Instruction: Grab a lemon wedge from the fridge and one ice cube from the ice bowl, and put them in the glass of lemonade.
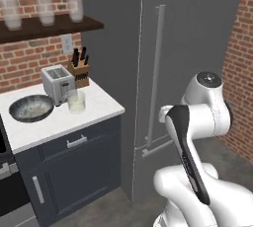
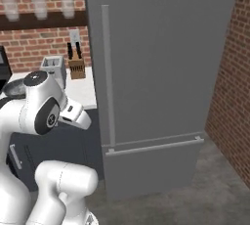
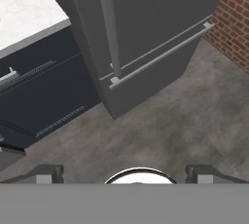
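The fridge (image 1: 197, 48) is tall and dark grey, its door closed, with a long vertical bar handle (image 1: 155, 73); the lemon wedge is hidden. On the white counter (image 1: 99, 107) to its left sit the ice bowl (image 1: 30, 108) and the glass of lemonade (image 1: 76, 100), side by side in front of the toaster. In the hand view my gripper (image 3: 125, 175) is open, fingertips (image 3: 48, 174) wide apart and empty, well back from the fridge (image 3: 155, 18) and looking down at the floor before it. The arm is folded close to the base.
A toaster (image 1: 57, 83) and a knife block (image 1: 80, 70) stand at the counter's back. Tall glasses (image 1: 44, 6) line a shelf above. Dark cabinets (image 1: 74, 171) sit under the counter. A brick wall (image 2: 229, 92) closes the right side; a freezer drawer handle (image 2: 154, 147) crosses low.
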